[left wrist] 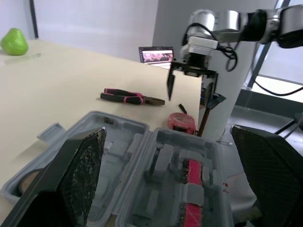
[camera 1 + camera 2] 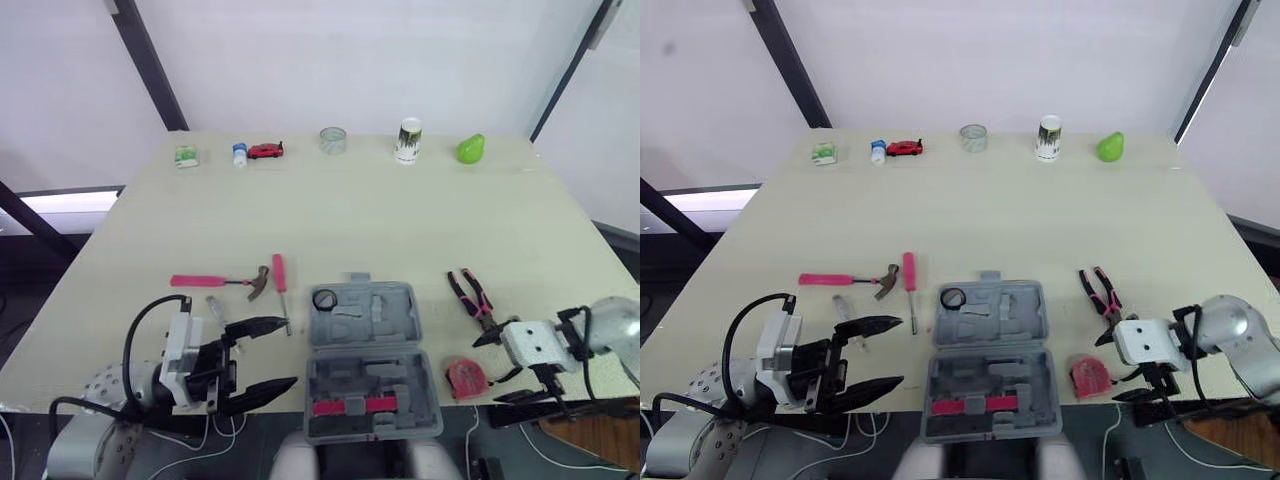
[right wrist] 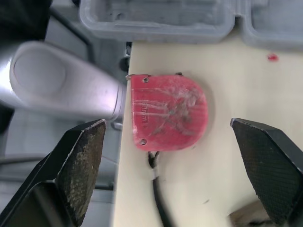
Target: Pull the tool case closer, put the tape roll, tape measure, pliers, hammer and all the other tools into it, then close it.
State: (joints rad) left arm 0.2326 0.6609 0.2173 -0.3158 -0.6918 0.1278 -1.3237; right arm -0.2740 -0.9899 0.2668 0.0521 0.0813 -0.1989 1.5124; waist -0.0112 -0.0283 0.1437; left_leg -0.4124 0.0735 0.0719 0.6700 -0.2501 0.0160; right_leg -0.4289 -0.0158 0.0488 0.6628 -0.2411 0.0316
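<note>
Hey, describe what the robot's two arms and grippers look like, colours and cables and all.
The left arm and right arm are silver-grey rounded shells, each ending in a white boxy wrist block. The left gripper and right gripper each have two black fingers tapering to points. Black cables loop over each wrist.

Head pair: I'm looking from above the near edge, forward and down over the table [image 2: 400, 220]; the open tool case [image 2: 400, 310] sits lower centre of frame.
Left eye against right eye: same scene, the case a little further left in the right eye.
Left wrist: low, close over the case, facing across it to the pliers [image 1: 132, 98], tape measure [image 1: 182, 122] and right gripper [image 1: 190, 94].
Right wrist: angled down, very close on the tape measure at the table edge.
Shared: I get the tape measure and case in all four.
</note>
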